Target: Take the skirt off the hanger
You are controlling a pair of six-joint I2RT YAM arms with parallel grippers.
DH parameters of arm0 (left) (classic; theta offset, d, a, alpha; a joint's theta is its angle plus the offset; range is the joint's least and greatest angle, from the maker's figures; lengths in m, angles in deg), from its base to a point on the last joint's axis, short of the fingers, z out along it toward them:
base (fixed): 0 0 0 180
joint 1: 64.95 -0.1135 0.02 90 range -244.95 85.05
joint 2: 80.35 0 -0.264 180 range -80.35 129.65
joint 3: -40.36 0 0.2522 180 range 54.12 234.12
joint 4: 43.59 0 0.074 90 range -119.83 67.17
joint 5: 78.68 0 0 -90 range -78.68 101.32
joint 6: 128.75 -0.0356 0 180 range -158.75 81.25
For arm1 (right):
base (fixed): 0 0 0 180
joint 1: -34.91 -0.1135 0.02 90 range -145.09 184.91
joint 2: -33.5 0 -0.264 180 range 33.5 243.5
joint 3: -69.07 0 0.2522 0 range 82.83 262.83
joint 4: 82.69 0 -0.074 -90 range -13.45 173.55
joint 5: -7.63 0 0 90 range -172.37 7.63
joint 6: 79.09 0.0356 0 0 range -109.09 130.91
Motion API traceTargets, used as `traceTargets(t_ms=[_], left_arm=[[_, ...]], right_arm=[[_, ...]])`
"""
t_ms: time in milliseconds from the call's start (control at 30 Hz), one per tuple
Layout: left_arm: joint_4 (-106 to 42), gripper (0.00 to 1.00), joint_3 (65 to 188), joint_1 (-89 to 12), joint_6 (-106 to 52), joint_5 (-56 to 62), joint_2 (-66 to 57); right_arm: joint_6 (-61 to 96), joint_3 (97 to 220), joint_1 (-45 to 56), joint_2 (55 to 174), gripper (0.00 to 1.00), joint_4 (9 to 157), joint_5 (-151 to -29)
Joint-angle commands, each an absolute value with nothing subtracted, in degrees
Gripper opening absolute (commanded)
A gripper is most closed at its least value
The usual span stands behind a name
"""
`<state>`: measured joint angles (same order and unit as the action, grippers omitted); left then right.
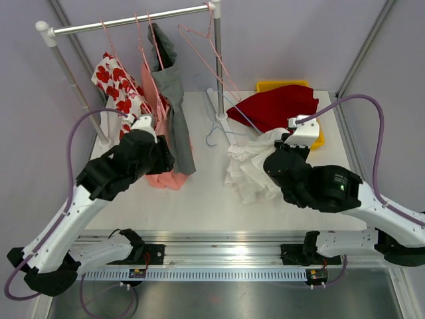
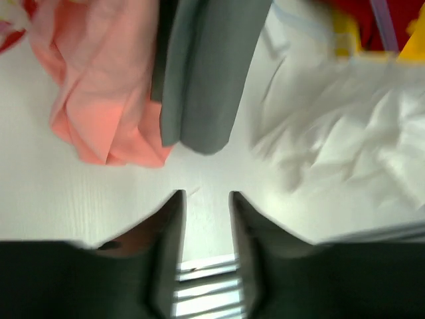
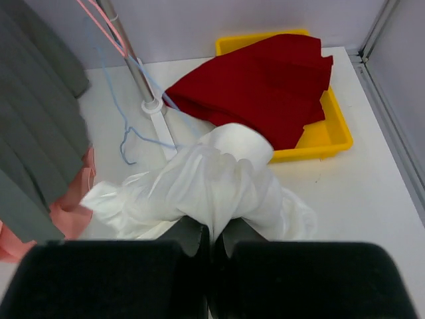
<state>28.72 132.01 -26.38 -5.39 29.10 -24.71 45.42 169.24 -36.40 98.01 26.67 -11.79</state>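
Note:
A white skirt [image 1: 247,167] hangs bunched above the table right of the rack; it fills the middle of the right wrist view [image 3: 212,176]. My right gripper [image 3: 214,234] is shut on a fold of it at its near edge. A thin blue hanger [image 1: 222,130] is up in the air in front of the rack's post, beside the skirt and also seen in the right wrist view [image 3: 131,136]; whether it still catches the cloth is hidden. My left gripper [image 2: 206,197] is open and empty over bare table, just in front of a grey garment [image 2: 206,73] and a pink garment [image 2: 99,100].
A clothes rack [image 1: 133,20] holds a red-floral garment [image 1: 116,86], the pink one [image 1: 166,174], the grey one [image 1: 176,113] and an empty pink hanger [image 1: 212,56]. A yellow tray [image 1: 269,85] with a red garment [image 1: 279,106] sits at the back right.

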Motion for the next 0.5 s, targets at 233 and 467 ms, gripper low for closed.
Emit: traceTargets(t_ms=[233, 467], left_arm=[[13.96, 0.85, 127.96, -20.57, -2.45, 23.36, -21.56], [5.6, 0.83, 125.84, -15.65, -1.75, 23.71, -15.15]], right_arm=[[54.91, 156.84, -41.47, 92.3, 0.0, 20.12, -18.69], [40.15, 167.28, -26.48, 95.8, 0.0, 25.85, -12.66]])
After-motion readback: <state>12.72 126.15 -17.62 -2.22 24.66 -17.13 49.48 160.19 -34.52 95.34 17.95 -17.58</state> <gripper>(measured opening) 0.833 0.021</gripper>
